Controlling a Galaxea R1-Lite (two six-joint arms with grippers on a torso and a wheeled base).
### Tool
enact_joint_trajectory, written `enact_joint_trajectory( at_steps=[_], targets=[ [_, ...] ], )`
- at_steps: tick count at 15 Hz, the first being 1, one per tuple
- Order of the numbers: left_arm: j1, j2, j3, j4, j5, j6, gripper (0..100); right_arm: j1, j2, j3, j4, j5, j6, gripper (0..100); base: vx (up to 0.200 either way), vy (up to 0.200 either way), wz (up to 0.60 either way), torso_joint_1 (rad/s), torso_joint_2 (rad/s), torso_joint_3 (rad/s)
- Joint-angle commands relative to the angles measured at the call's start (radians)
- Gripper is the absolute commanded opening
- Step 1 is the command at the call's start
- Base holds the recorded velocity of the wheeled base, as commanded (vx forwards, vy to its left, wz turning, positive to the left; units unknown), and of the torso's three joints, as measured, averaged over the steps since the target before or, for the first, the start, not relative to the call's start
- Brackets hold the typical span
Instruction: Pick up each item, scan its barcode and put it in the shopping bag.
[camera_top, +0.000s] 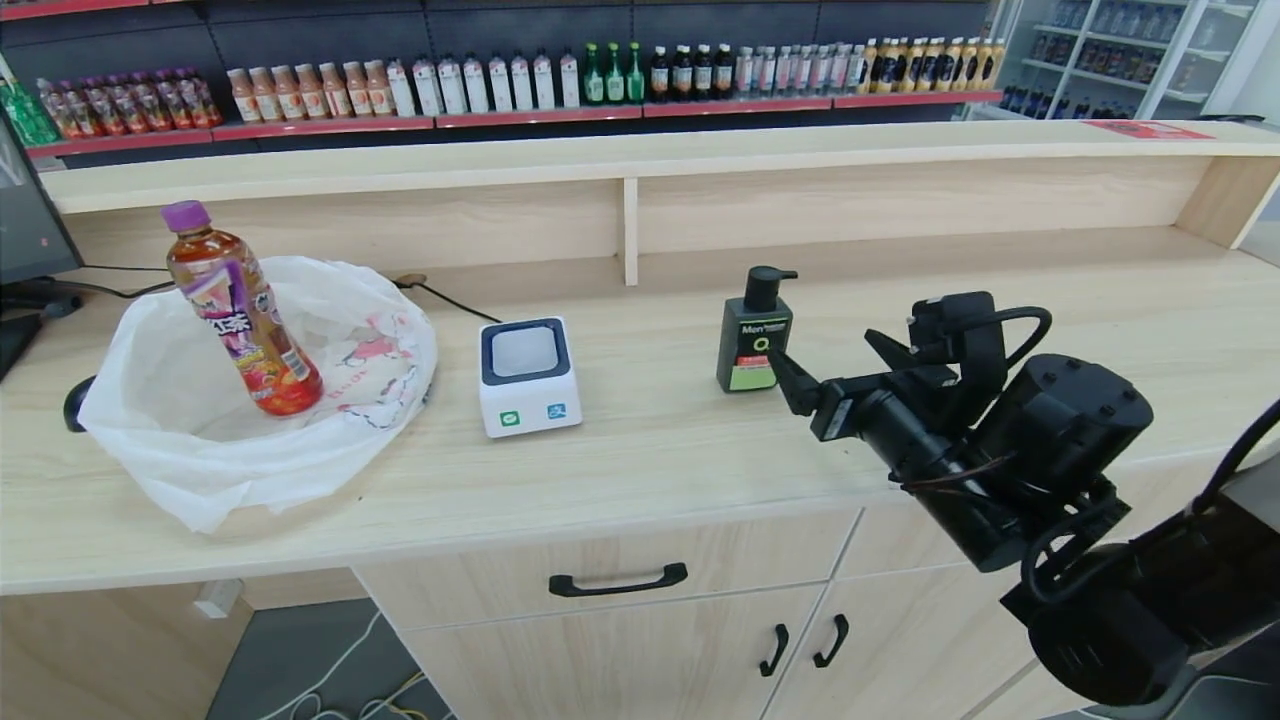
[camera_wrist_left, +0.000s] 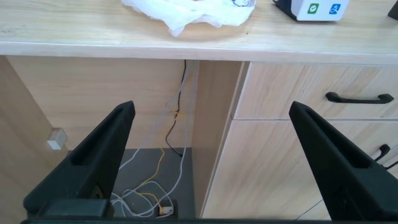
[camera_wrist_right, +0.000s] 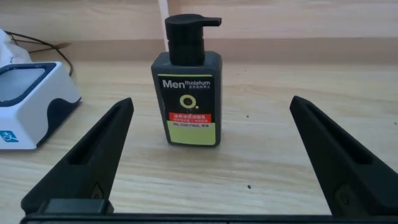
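A dark green pump bottle (camera_top: 754, 335) (camera_wrist_right: 186, 93) stands upright on the wooden counter (camera_top: 650, 440), right of the white barcode scanner (camera_top: 527, 376) (camera_wrist_right: 28, 106). My right gripper (camera_top: 820, 345) (camera_wrist_right: 211, 102) is open just short of the pump bottle, level with it and holding nothing. At the left, a tea bottle (camera_top: 240, 310) with a purple cap stands tilted in the white shopping bag (camera_top: 250, 400) (camera_wrist_left: 186, 12). My left gripper (camera_wrist_left: 211, 106) is open and empty in front of the counter's front edge, facing the cabinet.
A raised wooden ledge (camera_top: 640, 165) runs along the back of the counter, with drink shelves (camera_top: 520, 85) behind. A monitor (camera_top: 25, 230) stands at the far left. Drawers with black handles (camera_top: 617, 581) (camera_wrist_left: 359, 98) and loose cables (camera_wrist_left: 161, 168) lie under the counter.
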Motion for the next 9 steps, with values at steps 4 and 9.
enact_joint_trajectory(
  at_steps=[4, 9],
  targets=[
    [0.000, 0.000, 0.000, 0.000, 0.001, -0.001, 100, 0.005, 0.110, -0.137, 0.032, 0.050, -0.031, 100, 0.000, 0.000, 0.00, 0.000, 0.00, 0.000],
    [0.000, 0.000, 0.000, 0.000, 0.001, -0.001, 100, 0.007, 0.182, -0.318, 0.153, 0.071, -0.036, 100, 0.000, 0.000, 0.00, 0.000, 0.00, 0.000]
  ],
)
